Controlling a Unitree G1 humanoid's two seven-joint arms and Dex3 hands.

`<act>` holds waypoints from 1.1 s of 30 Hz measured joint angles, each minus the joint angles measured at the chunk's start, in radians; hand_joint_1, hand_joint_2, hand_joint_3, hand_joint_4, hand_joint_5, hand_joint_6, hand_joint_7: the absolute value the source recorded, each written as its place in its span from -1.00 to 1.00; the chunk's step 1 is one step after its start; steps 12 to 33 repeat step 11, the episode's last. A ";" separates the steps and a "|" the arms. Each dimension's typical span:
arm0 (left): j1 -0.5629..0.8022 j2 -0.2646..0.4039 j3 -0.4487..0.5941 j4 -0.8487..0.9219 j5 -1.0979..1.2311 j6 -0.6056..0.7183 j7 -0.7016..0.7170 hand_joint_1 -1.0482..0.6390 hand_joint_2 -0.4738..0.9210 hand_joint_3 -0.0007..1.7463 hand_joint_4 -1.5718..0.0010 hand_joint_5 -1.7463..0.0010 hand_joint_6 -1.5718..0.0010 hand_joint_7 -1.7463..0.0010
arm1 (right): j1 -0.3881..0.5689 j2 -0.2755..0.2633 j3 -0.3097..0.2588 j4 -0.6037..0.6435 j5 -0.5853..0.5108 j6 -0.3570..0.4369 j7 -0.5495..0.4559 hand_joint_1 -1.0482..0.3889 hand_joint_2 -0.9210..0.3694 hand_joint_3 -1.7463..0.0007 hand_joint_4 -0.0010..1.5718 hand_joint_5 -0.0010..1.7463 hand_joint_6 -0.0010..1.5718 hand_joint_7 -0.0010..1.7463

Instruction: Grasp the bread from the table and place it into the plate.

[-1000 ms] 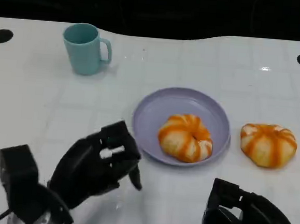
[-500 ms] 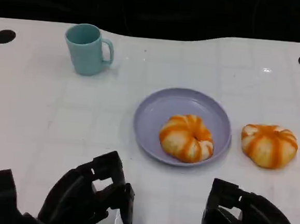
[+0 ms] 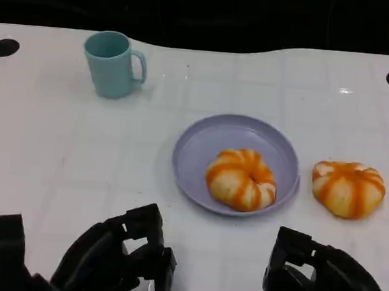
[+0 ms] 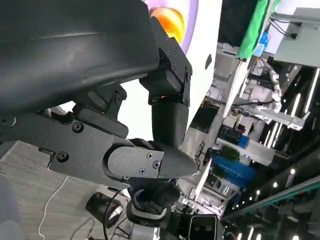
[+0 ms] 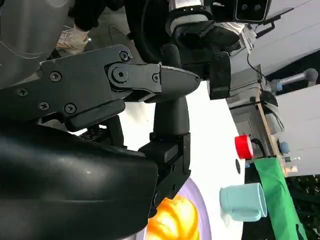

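Bread (image 3: 348, 188) on white tabletop (image 3: 59, 148), just right of purple plate (image 3: 201, 146) — a second bun (image 3: 241, 179) on it | looks soft, light, crushable — cradle its sides | left robot hand (image 3: 121, 261) curled, empty | right robot hand (image 3: 319, 280) — grip unclear.

On the white bench (image 3: 59, 155) I count two orange-striped bread rolls: one (image 3: 241, 179) in the plate, one (image 3: 348, 188) beside it. There is one lilac plate (image 3: 201, 146), one teal mug (image 3: 112, 63), and two black robot hands, left (image 3: 114, 260) and right (image 3: 322, 280).
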 measured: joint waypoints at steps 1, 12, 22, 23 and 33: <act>-0.001 0.000 0.003 0.004 0.000 0.000 -0.002 -0.54 1.00 -0.69 -0.12 -1.00 0.18 -1.00 | 0.000 0.000 0.000 0.000 0.000 0.000 0.000 -0.26 -1.00 0.53 -0.23 1.00 -0.48 0.97; -0.005 -0.002 0.013 0.007 0.005 0.002 -0.008 -0.57 1.00 -0.72 -0.11 -1.00 0.17 -1.00 | -0.007 0.000 -0.001 0.018 0.000 0.000 0.000 -0.29 -1.00 0.54 -0.22 1.00 -0.46 0.98; -0.005 -0.002 0.013 0.007 0.005 0.002 -0.008 -0.57 1.00 -0.72 -0.11 -1.00 0.17 -1.00 | -0.007 0.000 -0.001 0.018 0.000 0.000 0.000 -0.29 -1.00 0.54 -0.22 1.00 -0.46 0.98; -0.005 -0.002 0.013 0.007 0.005 0.002 -0.008 -0.57 1.00 -0.72 -0.11 -1.00 0.17 -1.00 | -0.007 0.000 -0.001 0.018 0.000 0.000 0.000 -0.29 -1.00 0.54 -0.22 1.00 -0.46 0.98; -0.005 -0.002 0.013 0.007 0.005 0.002 -0.008 -0.57 1.00 -0.72 -0.11 -1.00 0.17 -1.00 | -0.007 0.000 -0.001 0.018 0.000 0.000 0.000 -0.29 -1.00 0.54 -0.22 1.00 -0.46 0.98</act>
